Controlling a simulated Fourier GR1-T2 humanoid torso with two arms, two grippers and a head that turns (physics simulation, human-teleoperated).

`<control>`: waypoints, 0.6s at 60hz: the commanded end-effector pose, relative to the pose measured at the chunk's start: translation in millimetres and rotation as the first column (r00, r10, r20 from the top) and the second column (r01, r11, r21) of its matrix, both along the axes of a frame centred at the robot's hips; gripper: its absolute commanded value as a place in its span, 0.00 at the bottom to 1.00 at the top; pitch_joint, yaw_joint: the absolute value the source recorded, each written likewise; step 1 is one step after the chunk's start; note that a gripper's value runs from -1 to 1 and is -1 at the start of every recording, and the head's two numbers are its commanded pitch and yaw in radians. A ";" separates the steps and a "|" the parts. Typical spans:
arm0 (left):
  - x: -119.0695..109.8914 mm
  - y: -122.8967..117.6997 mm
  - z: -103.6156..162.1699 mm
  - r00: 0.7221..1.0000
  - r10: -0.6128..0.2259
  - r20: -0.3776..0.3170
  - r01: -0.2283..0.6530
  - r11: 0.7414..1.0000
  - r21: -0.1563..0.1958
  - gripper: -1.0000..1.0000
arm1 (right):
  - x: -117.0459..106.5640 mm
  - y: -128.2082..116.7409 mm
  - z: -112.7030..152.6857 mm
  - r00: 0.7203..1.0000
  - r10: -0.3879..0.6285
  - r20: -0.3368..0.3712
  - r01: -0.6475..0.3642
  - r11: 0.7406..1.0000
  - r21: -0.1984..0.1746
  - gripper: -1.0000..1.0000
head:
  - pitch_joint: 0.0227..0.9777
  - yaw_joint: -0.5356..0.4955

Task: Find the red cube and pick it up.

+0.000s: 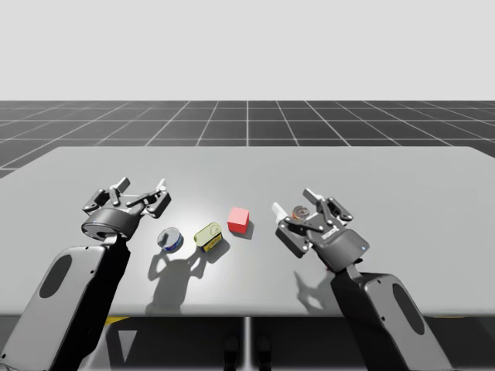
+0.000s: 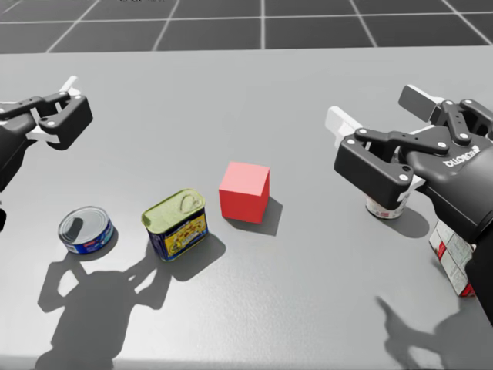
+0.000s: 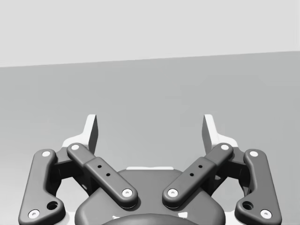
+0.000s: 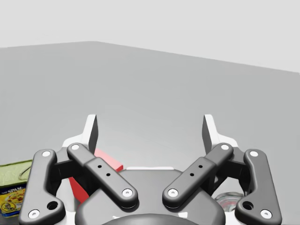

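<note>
High view: the cube (image 1: 238, 221) sits on the grey worktop (image 1: 363, 166), near the middle, between the 2 arms. Just to its left stands a yellow-green tin (image 1: 207, 236), and left of that a round blue can (image 1: 170, 239). The left tool (image 1: 143, 191) hovers beyond the round can, fingers apart, holding nothing. The right tool (image 1: 294, 202) is to the cube's right and clear of it, fingers also spread, with a small can (image 1: 300, 210) just by it.

Head view: the cube (image 2: 244, 191) rests flat, apart from the tin (image 2: 177, 223) beside it; the round can (image 2: 86, 229) lies further left. The left tool (image 2: 54, 106) is at the far left, well away from the cube. The right tool (image 2: 377, 110) is open above the small can (image 2: 387, 206), and a red-and-white box (image 2: 453, 254) lies near that arm.

Left wrist view: the left tool (image 3: 150, 133) has its fingers wide apart, with bare worktop (image 3: 150, 89) ahead.

Right wrist view: the right tool (image 4: 150, 133) is spread and empty. The cube (image 4: 108, 162) is beside it, partly hidden by 1 finger's linkage, not between the fingers. The tin (image 4: 11, 187) stands left of the cube.
</note>
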State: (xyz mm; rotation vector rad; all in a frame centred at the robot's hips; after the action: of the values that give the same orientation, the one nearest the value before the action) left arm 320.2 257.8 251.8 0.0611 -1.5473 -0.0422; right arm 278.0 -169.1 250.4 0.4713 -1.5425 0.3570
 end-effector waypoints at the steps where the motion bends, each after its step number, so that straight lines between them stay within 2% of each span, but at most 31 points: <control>1: -0.3 -1.7 -0.5 1.000 -0.008 -0.004 0.008 1.000 0.002 0.00 | 2.1 24.3 -14.0 0.995 0.093 -0.035 -0.093 0.996 0.004 0.00 | 0.79 0.57; 6: -0.3 -2.5 -0.6 1.000 -0.011 -0.005 0.011 1.000 0.005 0.00 | 6.1 33.6 -23.3 0.990 0.129 -0.063 -0.130 0.991 -0.008 0.00 | 0.80 0.57; 15: -0.7 -2.9 -0.5 1.000 -0.013 -0.005 0.013 1.000 0.003 0.00 | 17.0 50.1 -41.5 0.977 0.173 -0.121 -0.184 0.980 -0.081 0.00 | 0.80 0.56; 18: -0.7 -3.0 -0.6 1.000 -0.014 -0.005 0.014 1.000 0.004 0.00 | 19.1 53.3 -45.3 0.972 0.188 -0.140 -0.201 0.976 -0.088 0.00 | 0.80 0.56; 23: -0.9 -3.6 -0.8 1.000 -0.015 -0.005 0.015 1.000 0.005 0.00 | 23.6 61.4 -56.9 0.959 0.232 -0.161 -0.256 0.955 -0.147 0.00 | 0.80 0.56; 26: -0.8 -3.8 -0.8 1.000 -0.015 -0.006 0.015 1.000 0.005 0.00 | 25.2 64.3 -61.0 0.954 0.250 -0.168 -0.277 0.946 -0.169 0.00 | 0.80 0.56; 33: -1.2 -4.1 -0.9 1.000 -0.015 -0.005 0.015 1.000 0.006 0.00 | 32.2 69.5 -70.4 0.945 0.266 -0.188 -0.303 0.931 -0.202 0.00 | 0.81 0.56; 36: -1.4 -4.4 -1.0 1.000 -0.016 -0.005 0.016 1.000 0.006 0.00 | 34.1 70.8 -73.1 0.944 0.268 -0.193 -0.306 0.930 -0.205 0.00 | 0.81 0.56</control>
State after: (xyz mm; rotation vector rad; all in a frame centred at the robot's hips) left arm 319.1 254.0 251.0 0.0535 -1.5428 -0.0578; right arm 307.2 -107.4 193.4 0.5397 -1.2960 0.6484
